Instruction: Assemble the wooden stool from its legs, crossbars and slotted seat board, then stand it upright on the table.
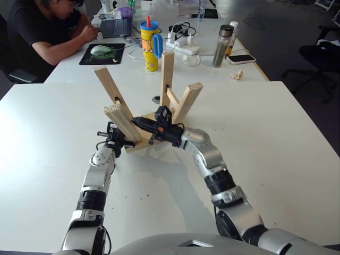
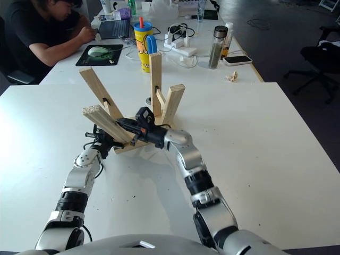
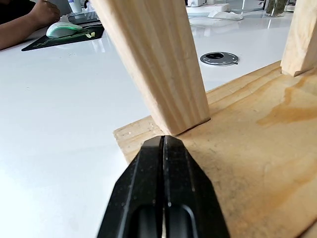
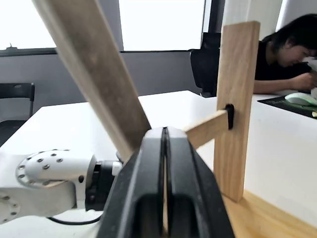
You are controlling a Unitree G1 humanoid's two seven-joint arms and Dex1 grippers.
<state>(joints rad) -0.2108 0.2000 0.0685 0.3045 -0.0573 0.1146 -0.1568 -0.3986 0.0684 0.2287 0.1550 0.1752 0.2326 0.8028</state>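
Our left gripper (image 3: pixel 163 144), closed on nothing, has its tip at the board (image 3: pixel 257 158) where the back left leg meets it. Our right gripper (image 4: pixel 165 136), also closed and empty, sits beside the near left leg. We judge each joint needs squaring and pressing home before flipping. On the one table (image 1: pixel 276 138), near its middle, stands one upturned stool (image 1: pixel 187 102): one board, four legs (image 1: pixel 167 69), two crossbars (image 1: pixel 172 97) visible.

Yellow cup (image 1: pixel 151 53), bottle (image 1: pixel 223 45), phone (image 1: pixel 241 58), mouse (image 1: pixel 101 50) on far desk (image 1: pixel 71 71)

You have pale, unfinished wood with visible grain in the legs (image 3: pixel 158 59) and seat board (image 3: pixel 257 148); the table (image 3: pixel 59 124) is smooth, glossy white; the left gripper (image 3: pixel 163 141) looks like matt black plastic.
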